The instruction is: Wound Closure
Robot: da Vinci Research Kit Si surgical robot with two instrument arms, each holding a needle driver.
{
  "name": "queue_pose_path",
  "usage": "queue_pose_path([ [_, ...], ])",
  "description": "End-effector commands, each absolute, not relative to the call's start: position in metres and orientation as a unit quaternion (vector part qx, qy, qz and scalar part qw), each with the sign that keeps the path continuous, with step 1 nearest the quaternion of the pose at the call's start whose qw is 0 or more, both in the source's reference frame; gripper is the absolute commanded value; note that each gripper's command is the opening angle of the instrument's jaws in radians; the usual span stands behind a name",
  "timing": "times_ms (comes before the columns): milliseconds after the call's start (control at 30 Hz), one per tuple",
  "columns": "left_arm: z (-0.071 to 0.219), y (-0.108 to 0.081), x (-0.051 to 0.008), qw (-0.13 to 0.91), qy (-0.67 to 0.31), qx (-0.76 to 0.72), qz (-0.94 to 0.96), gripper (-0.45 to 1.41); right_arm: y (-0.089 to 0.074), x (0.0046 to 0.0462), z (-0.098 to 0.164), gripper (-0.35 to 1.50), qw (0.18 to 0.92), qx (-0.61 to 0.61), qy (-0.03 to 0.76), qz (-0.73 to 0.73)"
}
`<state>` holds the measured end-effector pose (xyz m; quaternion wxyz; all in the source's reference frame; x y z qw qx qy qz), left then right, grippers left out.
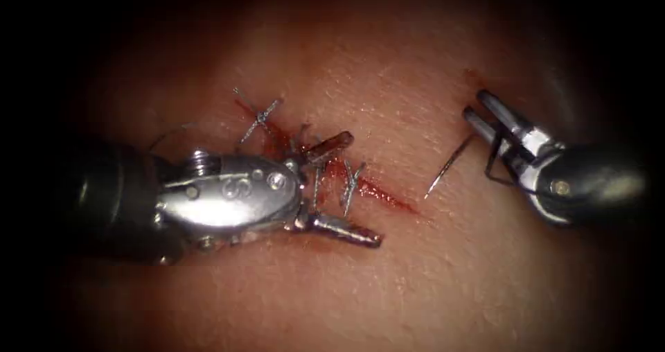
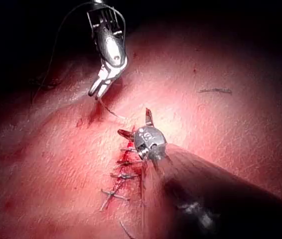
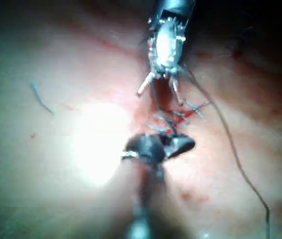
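- Your left tool [image 1: 343, 189] comes in low from the picture's left, its shaft nearly level, and its jaws are spread wide over the cut [image 1: 332, 172]: one jaw points up across the stitches [image 1: 350, 186], the other lies on the tissue [image 1: 429, 283] below the cut. It holds nothing.
- A letter "S" is stamped on the left tool's wrist housing [image 1: 235, 186]; no other writing can be read.
- Your right tool [image 1: 485, 113] enters from the right, angled up and left, well apart from the cut. Its jaws stand slightly parted.
- The needle [image 1: 449, 166] hangs from the right tool near its rear end, tip pointing down-left, out of the tissue, right of the cut.
- Dark thread [image 1: 502, 175] loops beside the right tool's wrist.
- Red fluid [image 1: 384, 196] marks the cut.
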<state>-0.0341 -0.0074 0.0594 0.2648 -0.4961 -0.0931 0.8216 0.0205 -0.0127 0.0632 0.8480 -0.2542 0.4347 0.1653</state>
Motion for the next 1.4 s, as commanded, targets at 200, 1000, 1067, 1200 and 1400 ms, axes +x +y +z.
queue_pose_path([
  [200, 0.0626, -0.0101, -0.0363, 0.231, -0.092, -0.455, 0.855, -0.01, -0.0138, 0.0226, 0.0641, -0.35, 0.855, -0.273, 0.422, 0.131],
  [1000, 0.0686, -0.0121, -0.0365, 0.205, -0.093, -0.409, 0.884, 0.04, -0.0129, 0.0259, 0.0669, -0.35, 0.859, -0.316, 0.396, 0.07],
  [1067, 0.0686, -0.0121, -0.0365, 0.205, -0.093, -0.409, 0.884, 0.04, -0.0128, 0.0257, 0.0671, -0.35, 0.858, -0.32, 0.396, 0.068],
  [1200, 0.0685, -0.0121, -0.0365, 0.205, -0.094, -0.408, 0.885, 0.04, -0.0126, 0.0257, 0.0672, -0.35, 0.857, -0.326, 0.394, 0.062],
  [1400, 0.0681, -0.012, -0.0365, 0.205, -0.096, -0.408, 0.884, 0.04, -0.0133, 0.0261, 0.0682, -0.35, 0.856, -0.331, 0.392, 0.056],
])
